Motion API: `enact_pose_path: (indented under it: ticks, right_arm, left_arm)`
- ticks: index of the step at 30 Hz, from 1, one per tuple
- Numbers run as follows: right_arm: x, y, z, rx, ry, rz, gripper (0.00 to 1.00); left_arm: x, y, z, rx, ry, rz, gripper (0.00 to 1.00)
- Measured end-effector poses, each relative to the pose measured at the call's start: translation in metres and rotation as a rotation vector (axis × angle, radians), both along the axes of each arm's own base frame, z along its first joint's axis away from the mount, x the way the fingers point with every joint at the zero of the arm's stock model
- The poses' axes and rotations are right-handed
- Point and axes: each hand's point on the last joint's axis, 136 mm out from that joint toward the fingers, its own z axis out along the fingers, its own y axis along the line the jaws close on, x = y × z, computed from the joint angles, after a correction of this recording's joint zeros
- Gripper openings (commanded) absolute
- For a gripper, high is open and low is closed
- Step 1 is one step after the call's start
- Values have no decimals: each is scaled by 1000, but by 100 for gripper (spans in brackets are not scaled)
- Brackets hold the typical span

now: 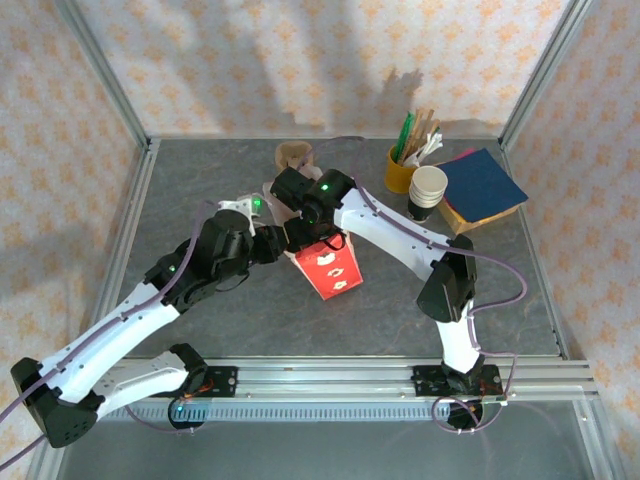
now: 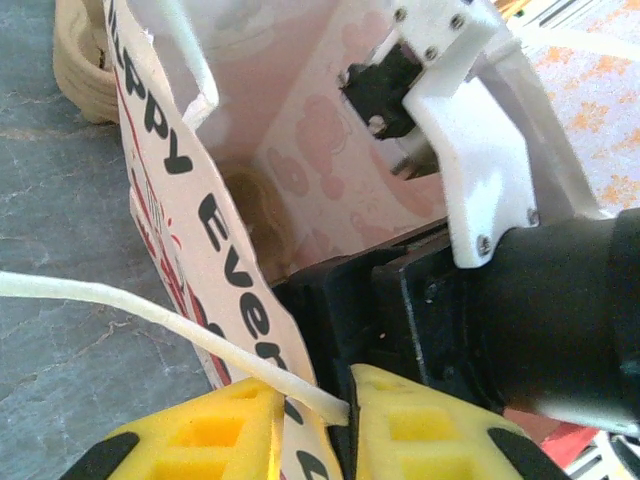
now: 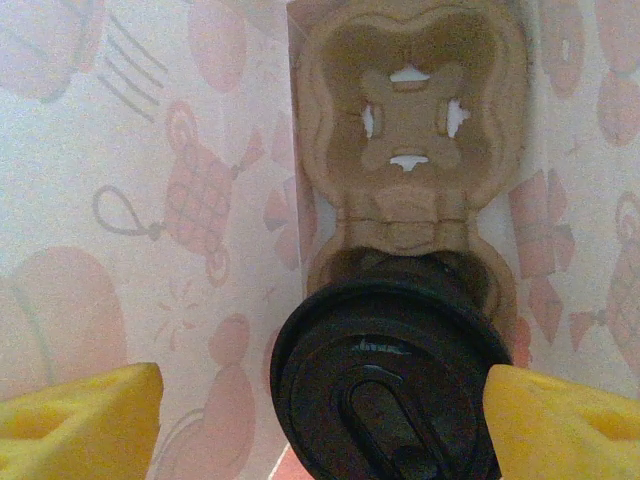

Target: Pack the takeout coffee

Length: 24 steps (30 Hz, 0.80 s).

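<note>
- The left gripper point(image 2: 345, 425) has its yellow fingers point(image 2: 200, 440) pinched almost together on the rim of the paper bag point(image 2: 190, 230). The white handle cord point(image 2: 150, 305) runs into the narrow gap. The frame's lower edge cuts off the rest of the fingers.
- The right gripper point(image 3: 322, 395) is inside the bag with its fingers spread wide, one on each side of the coffee cup point(image 3: 385, 400). The right finger is at the lid's rim and the left finger is well clear, so nothing is clamped.
- Only the cup's black lid shows. Its sides are hidden beneath the lid, and its near edge is cut off at the bottom of the frame.
- The lid faces the right wrist camera, so the cup's long axis runs straight away from it, deeper into the bag.
- The cup sits in the near pocket of a cardboard cup tray point(image 3: 410, 130). Whether its base is fully seated cannot be told.
- From above, both arms cover the bag's mouth, and only its red printed side point(image 1: 330, 270) is plain.
</note>
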Motion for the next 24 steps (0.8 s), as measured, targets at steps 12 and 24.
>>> enact_pose_path:
  ticks: [12, 24]
  right_arm:
    - [0, 0, 0, 0, 0, 0, 83]
    - [4, 5, 11, 30, -23, -2, 82]
  left_arm:
    - [2, -5, 14, -4, -15, -12, 1]
    - [5, -2, 24, 33, -14, 14, 0]
